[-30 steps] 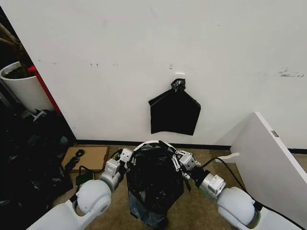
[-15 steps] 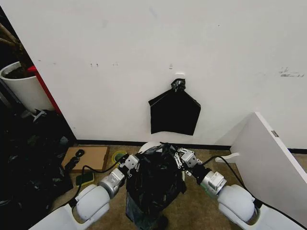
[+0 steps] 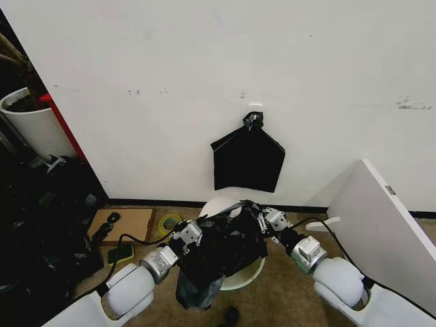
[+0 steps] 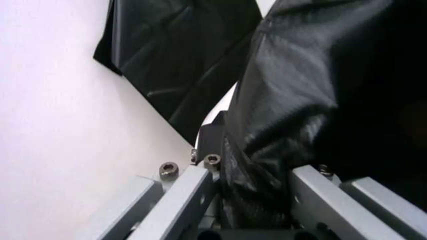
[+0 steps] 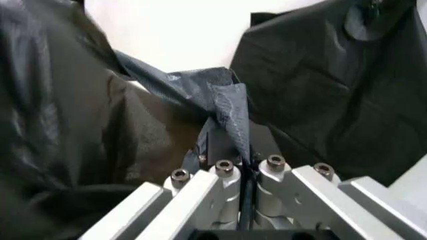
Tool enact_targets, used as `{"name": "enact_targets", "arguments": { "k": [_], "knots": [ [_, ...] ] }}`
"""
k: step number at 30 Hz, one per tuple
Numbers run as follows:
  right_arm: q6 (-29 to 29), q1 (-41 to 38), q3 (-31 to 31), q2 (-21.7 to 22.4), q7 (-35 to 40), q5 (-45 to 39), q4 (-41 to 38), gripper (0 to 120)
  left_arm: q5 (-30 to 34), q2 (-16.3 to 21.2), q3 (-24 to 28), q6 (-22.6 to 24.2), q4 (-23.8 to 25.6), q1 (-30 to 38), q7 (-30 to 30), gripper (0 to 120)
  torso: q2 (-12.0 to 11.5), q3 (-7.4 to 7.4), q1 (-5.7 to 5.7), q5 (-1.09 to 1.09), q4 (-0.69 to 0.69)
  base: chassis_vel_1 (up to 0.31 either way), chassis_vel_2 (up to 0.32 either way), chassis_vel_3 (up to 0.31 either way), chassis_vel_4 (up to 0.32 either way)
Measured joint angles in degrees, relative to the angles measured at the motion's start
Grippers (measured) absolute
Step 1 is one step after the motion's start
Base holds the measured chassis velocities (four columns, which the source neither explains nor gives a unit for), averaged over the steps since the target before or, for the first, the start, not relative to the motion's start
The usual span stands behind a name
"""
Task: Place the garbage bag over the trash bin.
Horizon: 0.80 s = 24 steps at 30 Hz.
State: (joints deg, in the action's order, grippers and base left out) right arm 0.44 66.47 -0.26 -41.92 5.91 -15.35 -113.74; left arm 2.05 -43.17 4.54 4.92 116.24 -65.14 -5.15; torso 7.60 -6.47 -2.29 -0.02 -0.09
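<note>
The left gripper [image 3: 193, 235] is clamped on the garbage bag [image 3: 218, 248], whose crinkled bulk hides most of the trash bin [image 3: 244, 276]. The right gripper [image 3: 267, 219] pinches the bag's opposite edge; its wrist view shows plastic squeezed between closed fingers [image 5: 223, 195].

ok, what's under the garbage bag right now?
The trash bin: its white rim shows in front and behind the garbage bag, which both claws grip, left claw, right claw. The bin's inside and base are covered.
</note>
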Motion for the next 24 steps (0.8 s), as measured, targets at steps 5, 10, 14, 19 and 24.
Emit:
{"name": "enact_targets", "arguments": {
  "k": [5,10,14,19,24],
  "knots": [
    [1.5,1.5,0.6,0.2,-0.7,1.5,0.9,0,2.7,-0.7,-1.8,-0.7,0.0,-1.2,-1.3,1,0.0,0.00,0.00,-0.01,0.01,0.000,0.000,0.000,0.000],
    [4.1,3.4,0.8,-0.1,-1.3,2.6,1.7,0,7.5,-1.8,-3.1,-0.4,0.5,-1.5,-2.7,1,0.0,0.00,0.00,0.00,0.00,0.000,0.000,0.000,0.000],
    [5.0,5.1,1.5,-0.3,-1.4,0.8,0.6,5,11.5,-2.1,-4.1,0.5,1.1,-1.5,-3.7,1,0.0,0.00,0.00,-0.02,0.01,0.000,0.000,0.000,0.000],
    [6.8,6.9,3.0,-0.6,-2.5,-3.2,-0.1,22,17.4,-2.1,-4.5,2.0,2.0,-1.7,-4.7,1,0.0,0.00,0.00,-0.02,0.00,0.000,0.000,0.000,0.000],
    [8.2,8.5,5.3,-1.5,-2.7,-9.6,-0.8,39,22.9,-2.3,-5.8,3.4,2.4,-2.1,-5.5,1,0.0,0.00,0.00,-0.02,0.01,0.000,0.000,0.000,0.000]
  ]
}}
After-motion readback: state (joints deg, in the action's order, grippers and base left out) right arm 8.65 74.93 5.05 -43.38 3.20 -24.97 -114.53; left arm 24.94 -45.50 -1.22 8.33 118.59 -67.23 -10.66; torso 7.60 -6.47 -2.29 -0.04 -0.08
